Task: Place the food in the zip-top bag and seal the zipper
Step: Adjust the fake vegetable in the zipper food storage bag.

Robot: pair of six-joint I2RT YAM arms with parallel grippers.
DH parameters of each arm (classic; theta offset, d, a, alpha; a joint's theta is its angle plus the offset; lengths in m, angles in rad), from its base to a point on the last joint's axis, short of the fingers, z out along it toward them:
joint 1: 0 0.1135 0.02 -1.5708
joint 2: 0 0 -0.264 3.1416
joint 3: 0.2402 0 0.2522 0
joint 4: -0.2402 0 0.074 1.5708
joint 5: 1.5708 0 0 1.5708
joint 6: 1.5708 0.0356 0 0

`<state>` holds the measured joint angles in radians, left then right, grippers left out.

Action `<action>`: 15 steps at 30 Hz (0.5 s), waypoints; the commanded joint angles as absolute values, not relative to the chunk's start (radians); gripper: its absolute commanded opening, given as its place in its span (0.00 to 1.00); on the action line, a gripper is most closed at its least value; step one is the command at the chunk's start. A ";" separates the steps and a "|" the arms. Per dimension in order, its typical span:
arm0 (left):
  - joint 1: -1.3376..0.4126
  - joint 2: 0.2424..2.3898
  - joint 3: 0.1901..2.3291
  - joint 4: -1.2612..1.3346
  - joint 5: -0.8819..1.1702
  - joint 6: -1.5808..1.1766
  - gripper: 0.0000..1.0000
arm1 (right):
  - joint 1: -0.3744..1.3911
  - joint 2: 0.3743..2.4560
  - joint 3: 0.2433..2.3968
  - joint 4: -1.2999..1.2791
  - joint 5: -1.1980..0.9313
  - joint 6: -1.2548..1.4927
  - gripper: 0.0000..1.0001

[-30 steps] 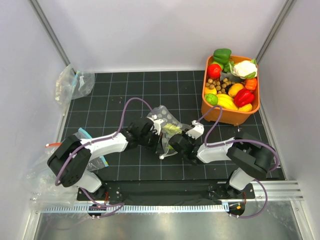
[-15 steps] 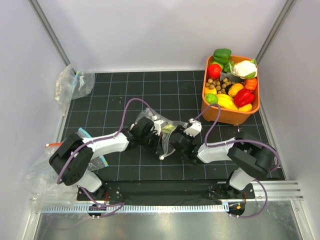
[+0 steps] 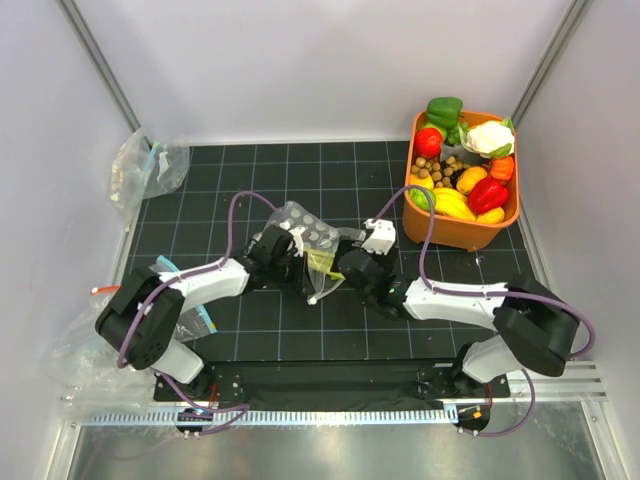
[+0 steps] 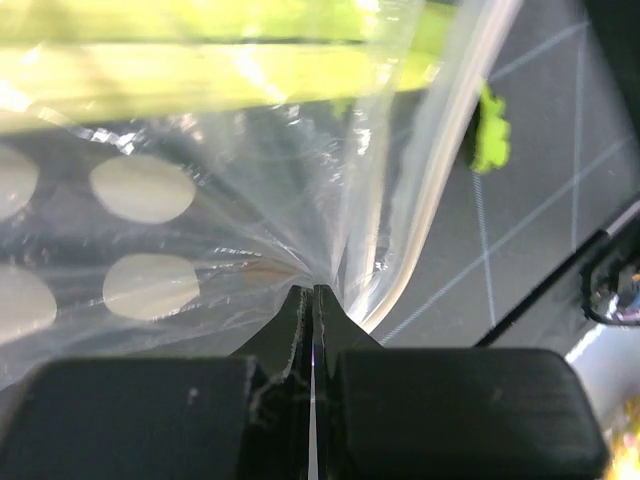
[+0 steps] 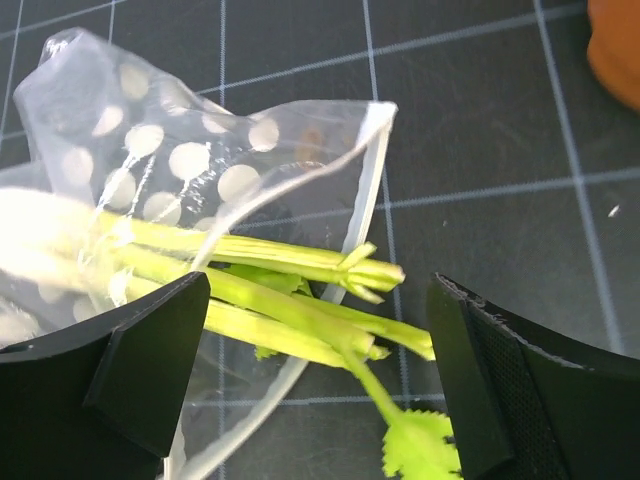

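The dotted zip-top bag [image 3: 303,228] lies mid-mat, and my left gripper [image 3: 285,256] is shut on its film [image 4: 313,292] just beside the mouth. The pale zipper [image 5: 372,180] curves along the open mouth edge. A pale-green celery stalk [image 5: 265,300] lies mostly inside the bag, its cut ends and a leaf [image 5: 422,447] sticking out past the zipper. My right gripper [image 5: 320,300] stands open astride that protruding end, the fingers apart from the stalk. In the top view it sits at the bag's mouth [image 3: 350,262].
An orange bin [image 3: 412,212] of toy produce stands at the back right; a red round piece [image 3: 429,141] and a red pepper [image 3: 487,193] are in it. A spare clear bag [image 3: 145,165] lies at the back left, and more bags [image 3: 85,345] at the near left.
My right gripper has opened and let go of the bag's film. Both arms and the bag have shifted a little to the left and toward the back.
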<state>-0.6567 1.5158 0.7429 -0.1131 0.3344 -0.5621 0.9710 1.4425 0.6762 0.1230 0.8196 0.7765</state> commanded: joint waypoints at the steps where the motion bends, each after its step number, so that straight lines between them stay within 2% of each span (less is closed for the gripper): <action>1: -0.643 1.468 0.724 -0.104 0.281 -0.581 0.00 | 0.969 1.373 0.716 0.049 0.839 0.583 0.97; 6: -0.635 1.424 0.703 -0.106 0.238 -0.586 0.00 | 0.950 1.198 0.678 0.089 0.839 0.453 1.00; 9: -0.635 1.417 0.699 -0.106 0.236 -0.589 0.00 | 0.896 1.158 0.762 -0.049 0.825 0.445 1.00; 15: -0.635 1.407 0.695 -0.104 0.223 -0.591 0.00 | 0.626 1.181 0.969 -0.189 0.704 0.477 1.00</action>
<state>-0.6399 1.4460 0.7013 -0.1169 0.2481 -0.5774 0.7338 1.1721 0.8616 -0.0944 0.7715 0.4793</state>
